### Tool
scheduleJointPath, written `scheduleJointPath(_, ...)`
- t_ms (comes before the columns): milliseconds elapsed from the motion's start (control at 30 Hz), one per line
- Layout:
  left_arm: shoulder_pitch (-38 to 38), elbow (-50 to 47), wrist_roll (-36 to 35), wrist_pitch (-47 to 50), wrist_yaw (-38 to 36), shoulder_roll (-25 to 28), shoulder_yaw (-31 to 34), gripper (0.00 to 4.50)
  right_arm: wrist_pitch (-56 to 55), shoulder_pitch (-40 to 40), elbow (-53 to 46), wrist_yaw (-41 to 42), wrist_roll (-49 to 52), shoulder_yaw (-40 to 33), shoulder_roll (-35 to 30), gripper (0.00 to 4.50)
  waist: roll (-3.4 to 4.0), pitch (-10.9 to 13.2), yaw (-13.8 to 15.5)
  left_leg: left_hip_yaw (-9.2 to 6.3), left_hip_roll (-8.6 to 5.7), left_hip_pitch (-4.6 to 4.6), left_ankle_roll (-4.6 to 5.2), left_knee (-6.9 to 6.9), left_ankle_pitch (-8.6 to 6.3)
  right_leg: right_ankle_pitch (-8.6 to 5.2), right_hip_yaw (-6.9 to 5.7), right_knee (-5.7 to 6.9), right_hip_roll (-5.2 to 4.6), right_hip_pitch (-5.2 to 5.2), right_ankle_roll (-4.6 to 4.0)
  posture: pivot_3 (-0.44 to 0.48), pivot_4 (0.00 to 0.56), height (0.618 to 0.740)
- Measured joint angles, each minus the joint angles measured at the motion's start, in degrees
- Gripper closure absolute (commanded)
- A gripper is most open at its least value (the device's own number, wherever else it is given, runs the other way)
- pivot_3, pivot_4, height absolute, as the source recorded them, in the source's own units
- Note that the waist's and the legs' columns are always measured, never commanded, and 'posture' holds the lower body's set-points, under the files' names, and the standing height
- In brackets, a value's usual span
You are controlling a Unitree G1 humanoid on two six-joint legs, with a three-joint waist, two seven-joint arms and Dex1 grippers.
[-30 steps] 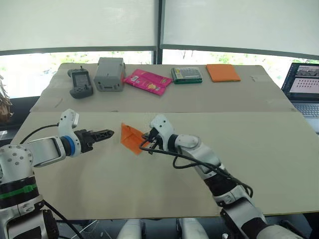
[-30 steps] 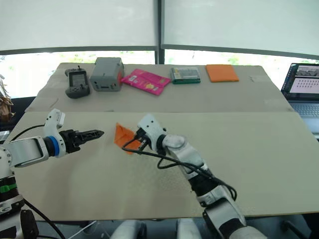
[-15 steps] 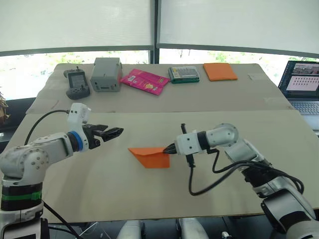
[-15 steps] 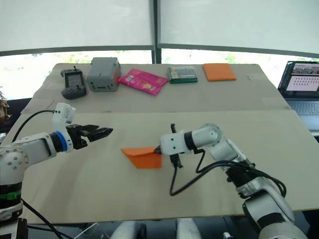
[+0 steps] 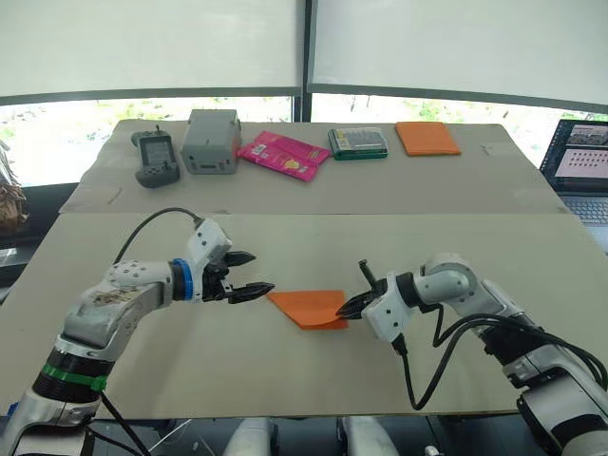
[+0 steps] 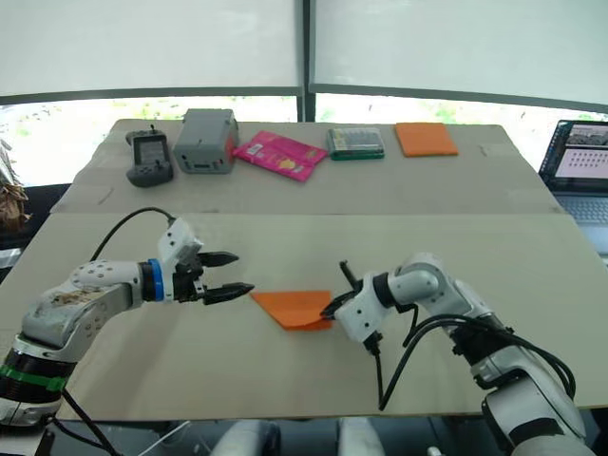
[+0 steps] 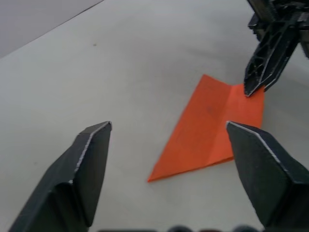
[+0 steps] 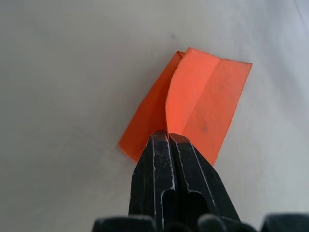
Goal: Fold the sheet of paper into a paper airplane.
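Folded sheet of paper (image 5: 309, 307) flat on table (image 5: 285, 370) btwn grippers — long axis arm-to-arm, R gripper (image 5: 353, 305) pinched shut on near end, L gripper (image 5: 249, 275) spread wide just beside pointed far tip.

No legible text showing anywhere; print on the pink crinkly packet (image 5: 282, 155) and open laptop screen (image 5: 579, 162) is too small.

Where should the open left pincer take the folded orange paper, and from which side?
Probably at the free pointed corner of the folded orange paper, coming in low from the robot's left. The left pincer is open and already faces that tip, while the right pincer pinches the opposite edge, so that end is taken.
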Motion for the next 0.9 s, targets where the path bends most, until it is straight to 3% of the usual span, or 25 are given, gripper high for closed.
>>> scheduleJointPath(300,-4.7,12.6,11.0,-17.8,-6.8,-9.4,-7.6,4.46,-0.1,3.0,-1.1,-2.3,-0.7,-0.5,-1.2,4.50,-0.01,0.0,0.2,0.04,-0.04,0.01,0.11,0.13,-0.03,0.00,-0.01,-0.01,-0.01,0.09,0.00,0.000,0.150,0.740)
scheduleJointPath(567,-4.9,17.3,16.2,-24.7,-13.0,-11.6,-11.7,4.46,1.6,4.6,-3.3,-3.2,-0.7,-0.9,-2.4,4.50,-0.01,0.0,0.1,0.08,-0.02,0.02,0.18,0.14,-0.05,0.00,0.01,0.00,0.01,0.11,0.01,0.000,0.150,0.740)
scheduleJointPath(900,-3.8,22.3,20.5,-29.6,-12.7,-13.1,-11.6,4.46,7.1,7.7,-8.9,-0.7,4.4,-1.6,-4.3,4.50,0.00,0.0,0.3,0.08,-0.03,0.12,0.23,0.19,-0.06,-0.01,0.00,0.02,-0.01,0.24,0.01,0.000,0.150,0.740)
